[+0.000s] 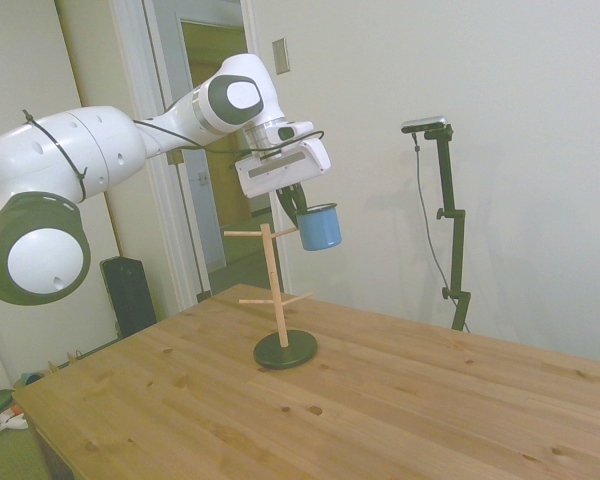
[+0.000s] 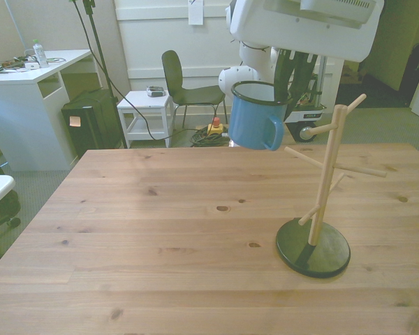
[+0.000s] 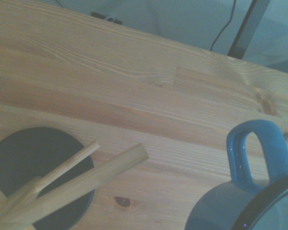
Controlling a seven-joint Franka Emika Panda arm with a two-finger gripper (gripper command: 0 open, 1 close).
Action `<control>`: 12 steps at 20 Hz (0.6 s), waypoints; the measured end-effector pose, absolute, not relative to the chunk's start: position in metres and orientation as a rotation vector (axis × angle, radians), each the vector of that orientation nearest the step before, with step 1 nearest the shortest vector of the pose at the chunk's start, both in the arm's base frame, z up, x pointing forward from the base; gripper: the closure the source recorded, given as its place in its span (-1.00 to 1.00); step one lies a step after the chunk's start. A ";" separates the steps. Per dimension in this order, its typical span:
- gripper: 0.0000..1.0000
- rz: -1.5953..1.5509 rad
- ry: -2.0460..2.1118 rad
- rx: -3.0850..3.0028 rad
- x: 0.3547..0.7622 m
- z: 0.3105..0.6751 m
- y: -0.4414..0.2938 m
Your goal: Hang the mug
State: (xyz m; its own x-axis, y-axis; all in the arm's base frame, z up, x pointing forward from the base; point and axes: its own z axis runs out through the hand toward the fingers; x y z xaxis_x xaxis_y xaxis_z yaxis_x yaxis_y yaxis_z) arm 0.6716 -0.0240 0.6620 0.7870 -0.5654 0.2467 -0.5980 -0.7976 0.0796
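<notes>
The mug (image 1: pixel 320 227) hangs high by its rim, seemingly pinched in the gripper (image 1: pixel 298 203). The arm (image 1: pixel 110 150) reaches out level above the rack (image 1: pixel 277 290).

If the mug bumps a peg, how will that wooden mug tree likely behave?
The mug tree looks light with thin pegs, so it may wobble. Its wide dark base probably resists tipping. The mug, held high by the gripper, would push with leverage.

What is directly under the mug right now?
Only bare table: the mug hangs in the air, held at its rim by the gripper, beside the wooden rack. The mug's underside is not visible.
</notes>
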 end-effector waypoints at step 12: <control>1.00 0.304 -0.907 2.824 0.673 0.658 -0.022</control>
State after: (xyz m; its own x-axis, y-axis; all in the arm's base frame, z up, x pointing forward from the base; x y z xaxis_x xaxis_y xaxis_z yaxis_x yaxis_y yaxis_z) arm 0.6729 -0.0218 0.6576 0.7955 -0.5561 0.2406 -0.5886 -0.8034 0.0893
